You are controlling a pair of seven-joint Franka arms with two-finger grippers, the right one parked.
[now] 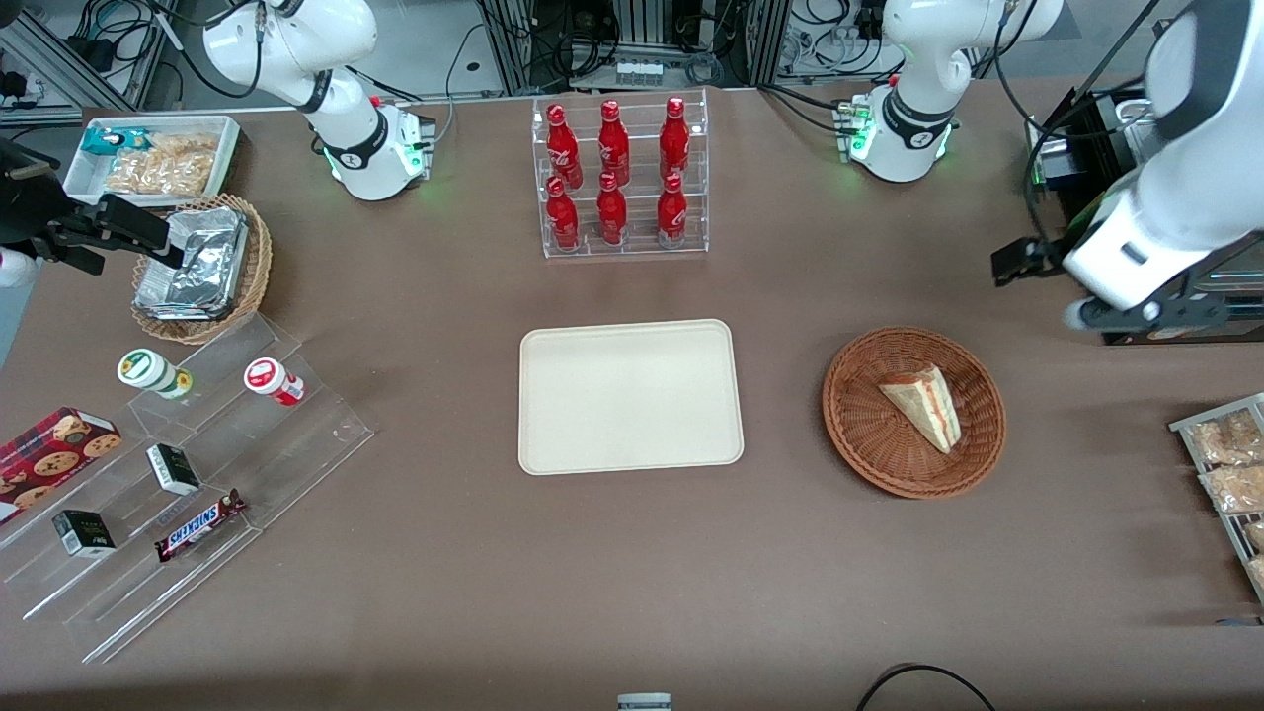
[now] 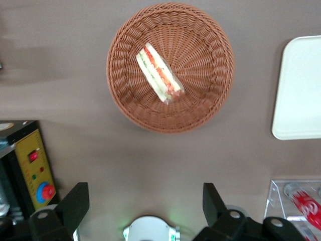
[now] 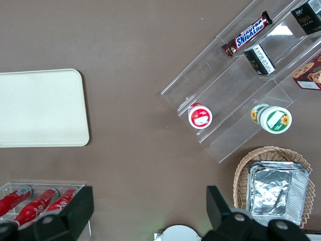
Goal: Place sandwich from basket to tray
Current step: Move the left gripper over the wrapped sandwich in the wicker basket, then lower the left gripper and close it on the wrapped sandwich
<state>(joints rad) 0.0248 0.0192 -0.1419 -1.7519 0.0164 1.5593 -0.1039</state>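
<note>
A: Sandwich (image 1: 924, 405) lies in the basket (image 1: 857, 415), filling edge up, touching nothing else?

B: Yes. The basket sits on the table (image 1: 444, 553) beside the tray (image 1: 553, 449), toward the working arm's end.

A: And the gripper (image 2: 145, 203)?

B: High above the table, off the basket's rim, farther from the front camera. Fingers (image 2: 75, 203) spread wide, holding nothing.

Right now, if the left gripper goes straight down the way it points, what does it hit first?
Probably bare table. The gripper hangs open high above the table, just short of the basket, so the sandwich is likely missed, though depth is hard to judge.
</note>
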